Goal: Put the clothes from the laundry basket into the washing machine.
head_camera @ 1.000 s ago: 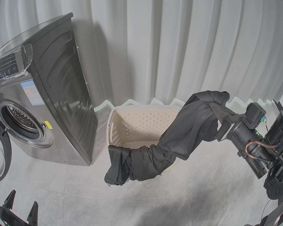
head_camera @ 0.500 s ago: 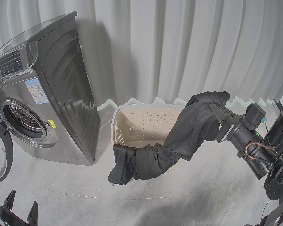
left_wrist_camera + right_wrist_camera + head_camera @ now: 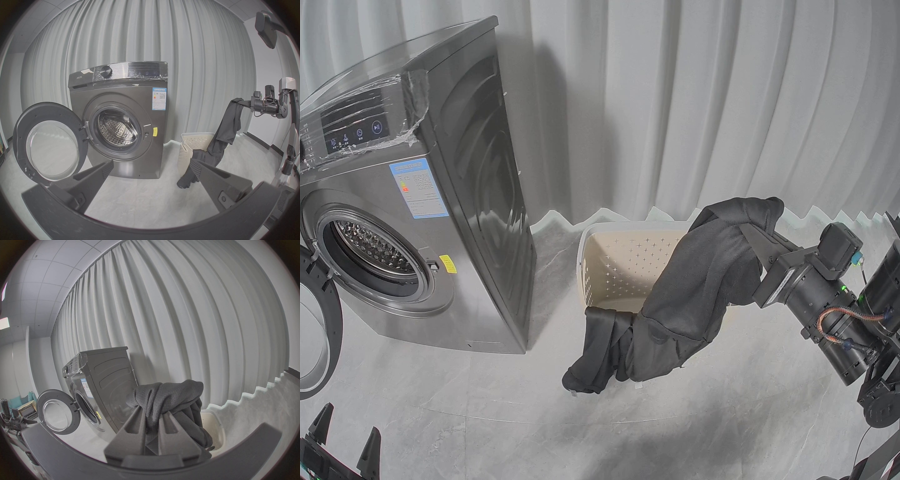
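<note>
A dark grey garment (image 3: 700,281) hangs from my right gripper (image 3: 754,230), which is shut on its upper end, above the right side of the cream laundry basket (image 3: 612,262). The cloth drapes over the basket's front rim and its tail touches the floor. In the right wrist view the gripper (image 3: 153,424) pinches the bunched garment (image 3: 168,394). The grey washing machine (image 3: 425,187) stands at the left with its drum (image 3: 375,250) exposed and its door (image 3: 315,337) swung open. My left gripper (image 3: 345,434) is low at the near left, open and empty (image 3: 150,175), facing the washing machine (image 3: 125,118).
White pleated curtains (image 3: 687,94) run behind the machine and the basket. Bare grey floor (image 3: 487,400) lies between me and the washer. The open door (image 3: 47,143) juts out to the washer's left side.
The head view has swung left, so washer and basket sit further right in the picture. My right gripper keeps its hold; the garment now hangs steeper and more bunched.
</note>
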